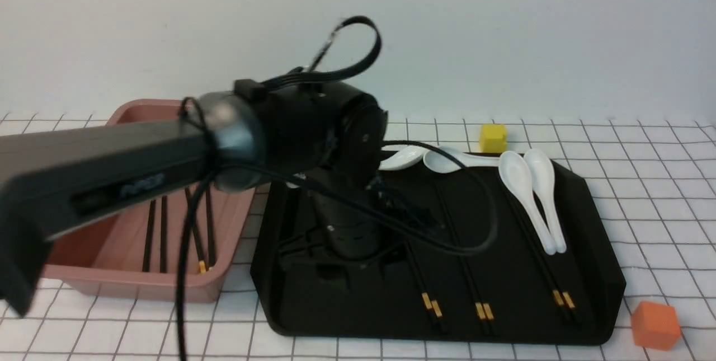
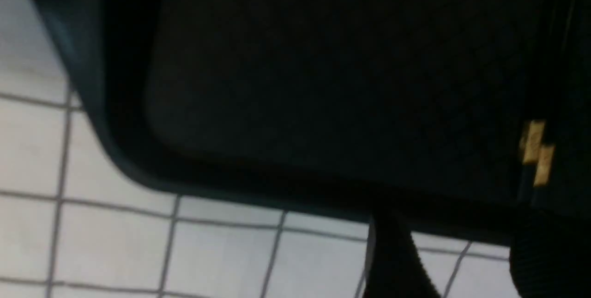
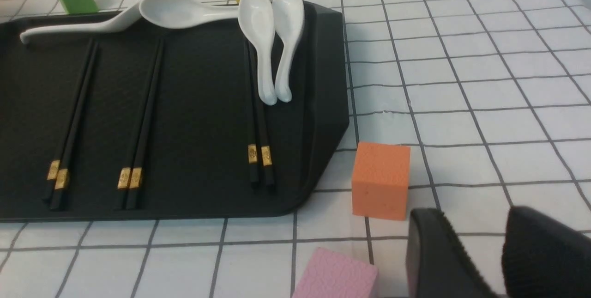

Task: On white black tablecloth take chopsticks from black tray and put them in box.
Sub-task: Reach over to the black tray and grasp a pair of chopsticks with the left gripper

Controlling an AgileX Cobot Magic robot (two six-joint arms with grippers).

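Three pairs of long thin black gold-banded chopsticks (image 3: 145, 104) lie in the flat matte black tray (image 1: 582, 221) on the white black-gridded tablecloth (image 3: 461, 81) — more lie in the deep dusty-pink plastic box (image 1: 140, 288) just left of the tray. The left gripper (image 2: 466, 238) hangs low over the tray's left part, fingers parted, empty. The right gripper (image 3: 480, 252), beyond the tray's right near corner, is narrowly parted — empty.
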